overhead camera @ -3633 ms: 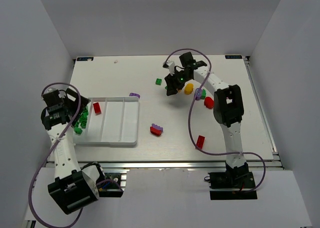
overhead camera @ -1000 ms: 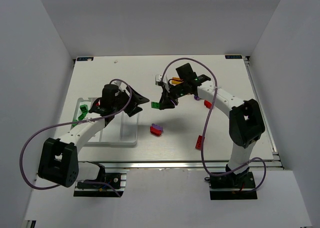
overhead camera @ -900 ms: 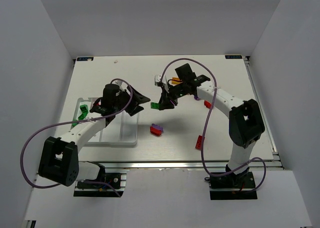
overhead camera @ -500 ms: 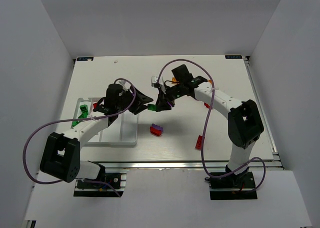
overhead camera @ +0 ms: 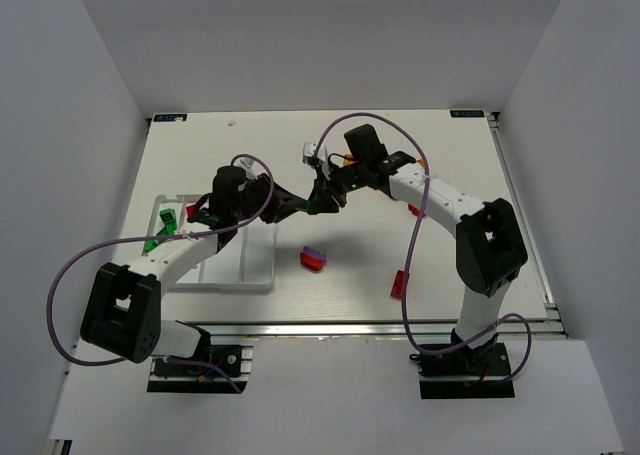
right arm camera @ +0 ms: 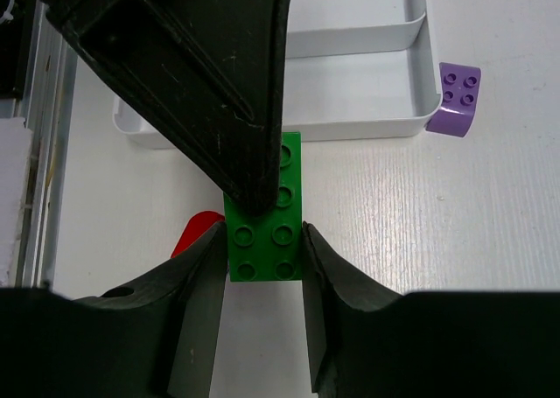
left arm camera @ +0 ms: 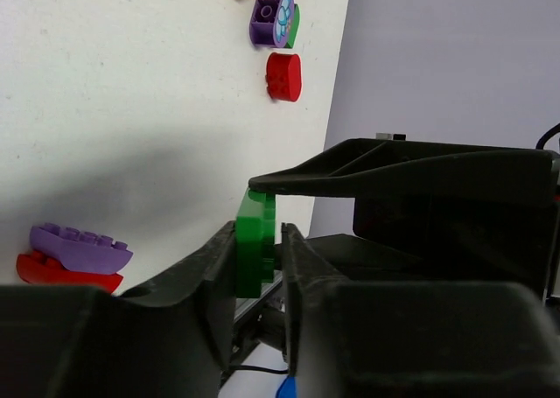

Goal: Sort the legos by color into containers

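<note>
A green lego (right arm camera: 263, 227) hangs above the table between the two arms, with both grippers on it. My right gripper (right arm camera: 263, 240) is shut on its long sides. My left gripper (left arm camera: 260, 240) is shut on the same green lego (left arm camera: 255, 249), its fingers flat against both faces. In the top view the left gripper (overhead camera: 295, 207) and the right gripper (overhead camera: 322, 199) meet tip to tip just right of the white tray (overhead camera: 262, 275). The tray's left compartments hold green legos (overhead camera: 152, 243) and a red one (overhead camera: 190, 211).
A purple lego on a red one (overhead camera: 313, 259) lies below the grippers. More red legos (overhead camera: 399, 284) sit to the right, with an orange one (overhead camera: 347, 160) behind the right arm. A purple lego (right arm camera: 458, 99) lies by the tray's corner.
The right arm has lifted the green lego, and the left gripper has come over to it. The left gripper's fingers, open before, have shut on it.
</note>
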`<state>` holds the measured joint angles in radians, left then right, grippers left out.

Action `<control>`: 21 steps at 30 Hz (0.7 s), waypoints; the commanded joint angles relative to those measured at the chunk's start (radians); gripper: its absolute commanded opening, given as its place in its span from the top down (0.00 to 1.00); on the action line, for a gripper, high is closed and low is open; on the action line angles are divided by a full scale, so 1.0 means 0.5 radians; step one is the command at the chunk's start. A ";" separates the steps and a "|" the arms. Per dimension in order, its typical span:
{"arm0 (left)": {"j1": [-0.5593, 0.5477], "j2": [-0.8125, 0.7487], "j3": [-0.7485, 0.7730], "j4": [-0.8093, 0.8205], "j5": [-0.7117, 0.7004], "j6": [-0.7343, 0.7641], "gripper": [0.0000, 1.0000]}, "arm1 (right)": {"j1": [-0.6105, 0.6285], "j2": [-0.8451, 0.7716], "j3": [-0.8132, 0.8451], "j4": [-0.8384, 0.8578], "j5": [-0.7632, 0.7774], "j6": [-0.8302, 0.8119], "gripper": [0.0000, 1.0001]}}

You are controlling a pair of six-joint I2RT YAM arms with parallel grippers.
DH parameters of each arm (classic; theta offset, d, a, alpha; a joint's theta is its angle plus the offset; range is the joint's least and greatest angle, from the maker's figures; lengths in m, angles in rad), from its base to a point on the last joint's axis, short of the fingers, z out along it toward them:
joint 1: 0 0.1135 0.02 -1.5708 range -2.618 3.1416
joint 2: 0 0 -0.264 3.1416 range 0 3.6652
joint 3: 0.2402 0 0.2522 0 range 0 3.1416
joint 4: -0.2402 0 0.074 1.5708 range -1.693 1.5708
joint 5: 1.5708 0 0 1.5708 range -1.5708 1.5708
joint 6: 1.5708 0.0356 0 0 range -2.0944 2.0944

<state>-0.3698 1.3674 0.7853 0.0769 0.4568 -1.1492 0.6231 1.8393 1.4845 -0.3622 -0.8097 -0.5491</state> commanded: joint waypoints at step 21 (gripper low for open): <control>0.626 -0.259 0.555 -1.802 -1.004 0.721 1.00 | -0.111 -0.071 -0.119 0.295 0.190 0.199 0.11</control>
<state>-0.1417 1.2968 0.9672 -0.5179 0.1631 -0.9241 0.5877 1.8526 1.4490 -0.2623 -0.7330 -0.4618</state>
